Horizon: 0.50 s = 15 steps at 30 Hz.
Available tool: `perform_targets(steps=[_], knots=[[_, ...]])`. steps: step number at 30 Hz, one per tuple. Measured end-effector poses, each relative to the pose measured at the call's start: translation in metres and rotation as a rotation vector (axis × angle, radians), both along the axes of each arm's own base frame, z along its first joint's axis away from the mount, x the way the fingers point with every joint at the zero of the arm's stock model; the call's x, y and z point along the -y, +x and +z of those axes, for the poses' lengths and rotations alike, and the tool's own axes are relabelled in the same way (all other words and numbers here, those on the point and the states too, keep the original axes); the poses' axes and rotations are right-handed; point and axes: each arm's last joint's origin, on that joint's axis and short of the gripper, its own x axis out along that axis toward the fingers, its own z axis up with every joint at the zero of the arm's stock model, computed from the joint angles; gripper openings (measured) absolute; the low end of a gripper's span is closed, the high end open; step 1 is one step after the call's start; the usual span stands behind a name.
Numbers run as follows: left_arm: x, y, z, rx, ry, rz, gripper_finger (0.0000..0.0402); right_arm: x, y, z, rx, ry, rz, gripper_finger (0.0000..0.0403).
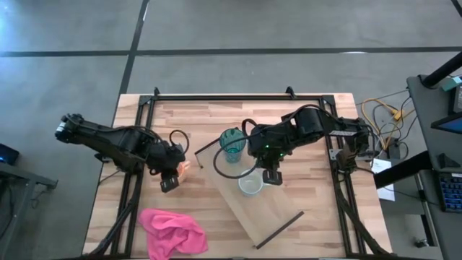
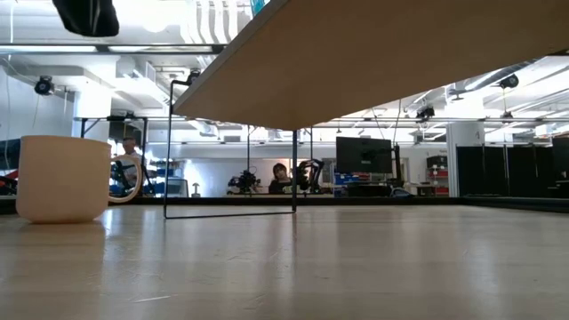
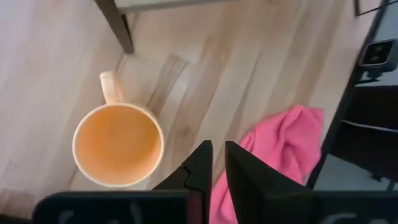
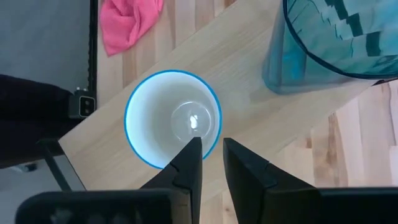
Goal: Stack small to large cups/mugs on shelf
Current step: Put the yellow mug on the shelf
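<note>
Up top, teal tumbler [image 1: 232, 144] and white mug [image 1: 250, 185] both standing on shelf [image 1: 278, 209], apart, tumbler nearer shelf's far end. Shelf lying diagonal across tabletop [image 1: 310, 115], dark bracket at each end. Right gripper [image 1: 270, 176] above white mug, fingers nearly together, gripping nothing. Orange mug [image 1: 183, 169] on tabletop, off shelf, just beside left gripper [image 1: 169, 180]; fingers narrow, not on mug. Pink cloth [image 1: 172, 231] bunched near table's front edge, well apart from mugs. Bare wood between orange mug and shelf edge. Dark frame rails along both table sides.
</note>
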Motion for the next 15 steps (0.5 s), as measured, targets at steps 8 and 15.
perform_targets(steps=[8,15], knots=[[0.0,0.002,-0.025,-0.111,0.032,0.003,0.0082,0.0,0.0,0.0,-0.006,0.02,-0.041,0.0059],[0.001,0.01,-0.052,-0.211,0.072,0.036,0.0091,-0.001,-0.006,0.006,0.005,0.035,-0.057,0.0059]])
